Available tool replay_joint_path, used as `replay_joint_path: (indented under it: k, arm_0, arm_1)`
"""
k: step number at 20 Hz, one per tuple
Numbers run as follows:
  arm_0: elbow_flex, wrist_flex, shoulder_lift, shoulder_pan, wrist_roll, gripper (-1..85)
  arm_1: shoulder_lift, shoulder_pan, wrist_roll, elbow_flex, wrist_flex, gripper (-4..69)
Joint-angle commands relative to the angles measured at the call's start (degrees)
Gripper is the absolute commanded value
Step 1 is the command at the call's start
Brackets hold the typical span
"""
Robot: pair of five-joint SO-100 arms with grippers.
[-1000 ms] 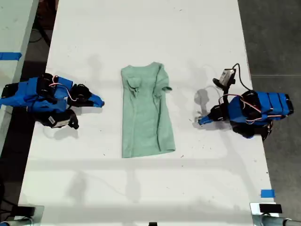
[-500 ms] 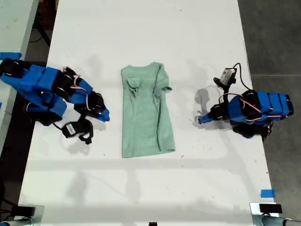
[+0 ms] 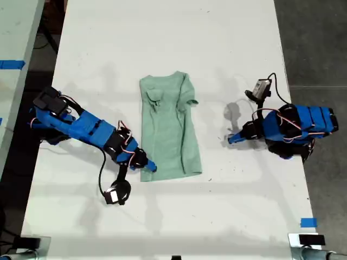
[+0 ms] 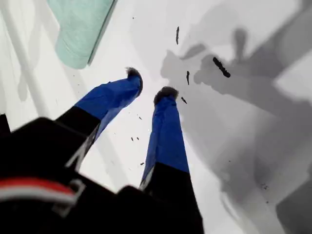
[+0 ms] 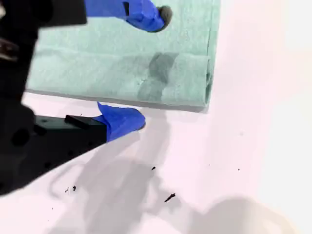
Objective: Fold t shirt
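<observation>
The pale mint-green t shirt (image 3: 168, 130) lies flat in a long narrow shape at the middle of the white table (image 3: 162, 32). My second gripper (image 3: 148, 166) is at the shirt's near corner on the exterior view's left. It is open, with one fingertip (image 5: 157, 14) over the t shirt (image 5: 117, 63) and the other on the table beside the cloth's edge. My second gripper (image 5: 146, 68) holds nothing. My first gripper (image 3: 230, 139) rests low over bare table on the exterior view's right, apart from the shirt. In its own view my first gripper (image 4: 149, 84) is slightly open and empty, with the t shirt (image 4: 80, 24) farther off.
Small dark specks (image 4: 220, 67) dot the table near my first gripper. Blue tape (image 3: 308, 222) marks the table's edge at the exterior view's lower right. A second pale table (image 3: 13, 32) stands at that view's left. Dark floor (image 3: 320, 43) borders its right.
The second arm has stretched out from the exterior view's left edge to the shirt's near corner, and its gripper now straddles the cloth's edge. The first arm has not moved.
</observation>
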Motion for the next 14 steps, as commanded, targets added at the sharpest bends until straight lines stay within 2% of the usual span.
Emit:
replay_joint_path:
  k: [1,4,7,8,9,10,11,14]
  arm_0:
    - [-3.69,1.14,-0.97,-2.02,-3.60,28.5]
    - [-4.22,0.70,-2.64,-2.46,-6.24,27.0]
    - [-4.83,-1.76,-4.04,-2.55,-4.75,21.2]
    - [-4.83,-3.87,-4.66,-2.55,-2.64,14.2]
    - [-4.83,-5.63,-5.10,-2.11,-4.13,-0.1]
    - [-4.83,-7.82,-5.19,-1.14,-5.54,-0.1]
    - [-5.80,-9.58,-5.71,-0.97,-3.87,-0.1]
    - [-11.43,-7.82,-8.70,-1.32,-1.67,-0.2]
  arm_1:
    - [-0.35,-0.79,0.00,0.09,0.44,9.9]
    - [-0.35,-0.97,0.00,0.09,0.44,10.0]
    - [-0.35,-0.70,0.00,0.09,0.44,10.3]
    - [-0.35,-0.62,0.00,0.09,0.44,10.3]
    - [-0.35,-0.62,0.00,0.09,0.44,10.3]
    - [-0.35,-0.62,0.00,0.09,0.44,10.3]
    - [-0.35,-0.70,0.00,0.09,0.44,10.3]
    - [-0.35,-0.79,0.00,0.09,0.44,10.3]
